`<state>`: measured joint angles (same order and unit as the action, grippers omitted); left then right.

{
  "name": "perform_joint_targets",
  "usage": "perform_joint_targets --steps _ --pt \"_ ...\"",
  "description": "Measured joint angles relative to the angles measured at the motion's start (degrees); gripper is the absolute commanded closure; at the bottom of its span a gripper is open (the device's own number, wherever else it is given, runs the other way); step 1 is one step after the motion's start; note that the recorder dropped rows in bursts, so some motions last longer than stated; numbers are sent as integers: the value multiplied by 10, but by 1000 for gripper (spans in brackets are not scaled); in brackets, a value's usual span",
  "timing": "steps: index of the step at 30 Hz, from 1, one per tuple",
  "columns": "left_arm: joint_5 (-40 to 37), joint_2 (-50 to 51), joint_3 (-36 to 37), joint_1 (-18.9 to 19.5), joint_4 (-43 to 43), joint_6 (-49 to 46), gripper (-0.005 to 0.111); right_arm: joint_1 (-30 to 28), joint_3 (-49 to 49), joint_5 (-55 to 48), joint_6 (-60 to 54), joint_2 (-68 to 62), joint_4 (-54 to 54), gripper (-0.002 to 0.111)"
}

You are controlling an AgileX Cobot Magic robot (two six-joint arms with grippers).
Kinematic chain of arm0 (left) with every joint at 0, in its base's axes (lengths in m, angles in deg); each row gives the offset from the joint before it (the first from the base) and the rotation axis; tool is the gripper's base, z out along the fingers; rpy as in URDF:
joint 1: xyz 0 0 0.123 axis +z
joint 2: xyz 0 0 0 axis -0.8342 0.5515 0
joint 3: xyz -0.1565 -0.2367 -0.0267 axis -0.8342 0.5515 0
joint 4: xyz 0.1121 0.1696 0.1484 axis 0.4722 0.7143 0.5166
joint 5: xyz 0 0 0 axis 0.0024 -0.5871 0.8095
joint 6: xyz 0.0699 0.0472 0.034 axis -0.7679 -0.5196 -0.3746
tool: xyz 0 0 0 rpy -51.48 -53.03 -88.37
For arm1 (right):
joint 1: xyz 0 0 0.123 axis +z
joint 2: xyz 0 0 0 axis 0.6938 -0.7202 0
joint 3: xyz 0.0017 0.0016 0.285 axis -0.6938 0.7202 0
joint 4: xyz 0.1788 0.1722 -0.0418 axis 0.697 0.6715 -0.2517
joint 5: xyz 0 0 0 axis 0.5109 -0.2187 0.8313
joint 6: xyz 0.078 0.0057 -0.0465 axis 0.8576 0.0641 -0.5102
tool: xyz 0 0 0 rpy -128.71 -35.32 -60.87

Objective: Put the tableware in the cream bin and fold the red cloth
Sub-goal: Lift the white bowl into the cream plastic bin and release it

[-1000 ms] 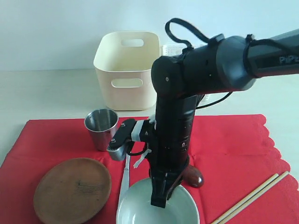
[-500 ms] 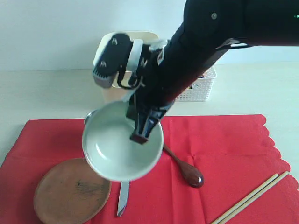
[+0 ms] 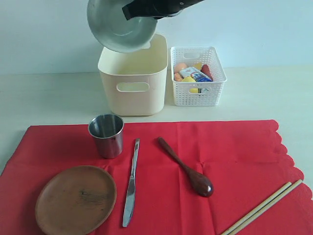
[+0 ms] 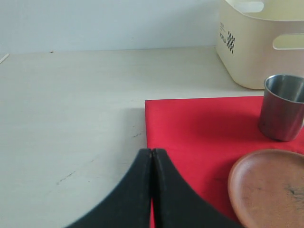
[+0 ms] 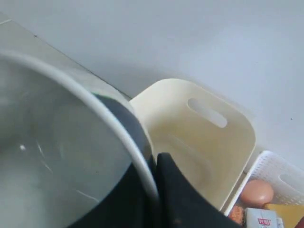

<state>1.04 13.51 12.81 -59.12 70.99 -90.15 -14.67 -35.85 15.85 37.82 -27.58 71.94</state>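
Beneath the right claw (image 3: 134,10), the bin (image 3: 132,68) is waiting: the smooth round bowl (image 3: 117,27), just lifted off the cloth (image 3: 234,156), is probably nearing release. Ahead of the left claw (image 4: 152,190), pressed together and empty, a steel cup (image 4: 282,107) is standing. The right claw is pinching the bowl's thin rim.

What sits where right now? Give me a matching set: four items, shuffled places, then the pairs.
Items
1. pale bowl
2. steel cup
3. milk carton
4. wooden plate

Places
A. inside the white basket
B. upright on the red cloth
C. held tilted over the cream bin
D. flat on the cloth, lower left in the exterior view

Pairs: 1-C, 2-B, 3-A, 4-D
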Motion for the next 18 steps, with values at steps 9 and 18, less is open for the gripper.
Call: perform_joint_targets --steps 9,18 --pt "0 0 0 0 0 0 107 -43 -188 -48 7 -182 -6 108" --pt "0 0 0 0 0 0 107 -51 -239 -58 10 -261 -20 108"
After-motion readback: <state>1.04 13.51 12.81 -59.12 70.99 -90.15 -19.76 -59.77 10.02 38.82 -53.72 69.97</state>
